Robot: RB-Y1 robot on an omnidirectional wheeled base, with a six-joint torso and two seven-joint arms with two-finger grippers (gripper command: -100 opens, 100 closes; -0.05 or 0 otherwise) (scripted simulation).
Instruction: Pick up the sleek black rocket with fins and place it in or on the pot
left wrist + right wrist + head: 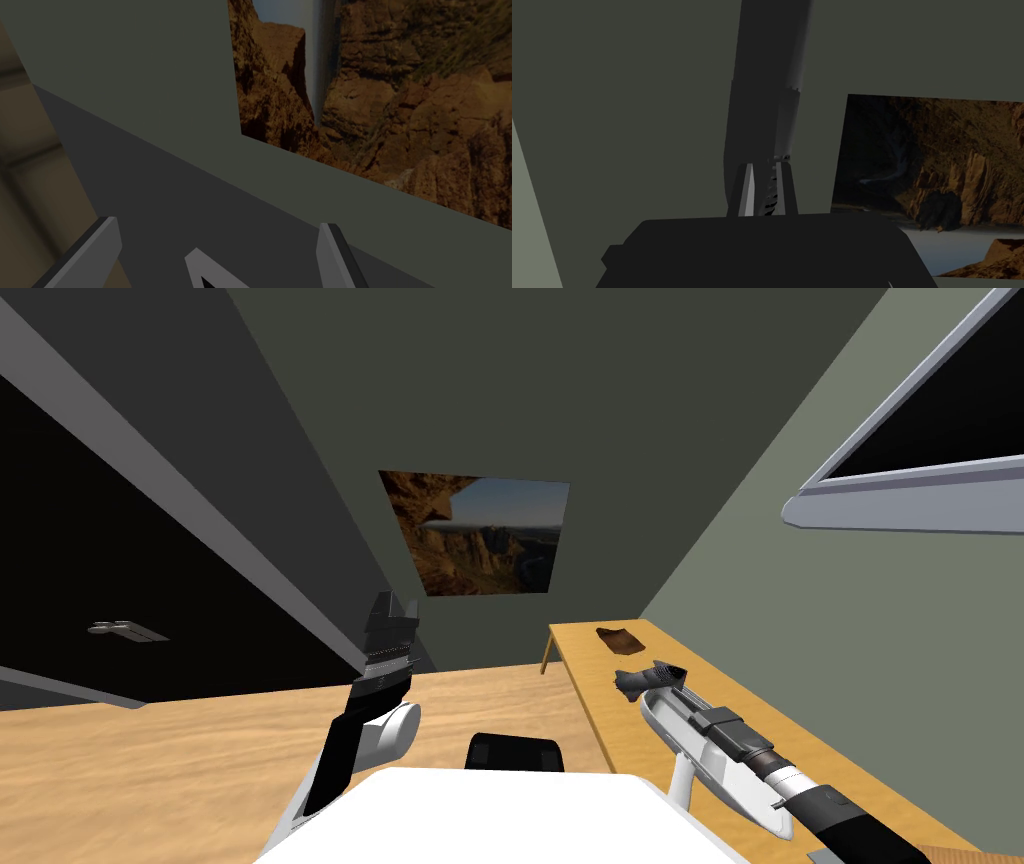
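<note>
The black rocket [640, 680] is held in the right claw [678, 688], at the middle right of the head view, just over the upper end of the white pot [752, 793]; whether it touches the pot I cannot tell. In the right wrist view the fingers [747, 192] stand narrow and press the rocket's sides. The pot lies on the desk [590, 650], and a small brown thing [620, 640] lies higher in the frame. The left claw [393, 606] is raised left of centre, its fingers [95, 250] wide apart.
</note>
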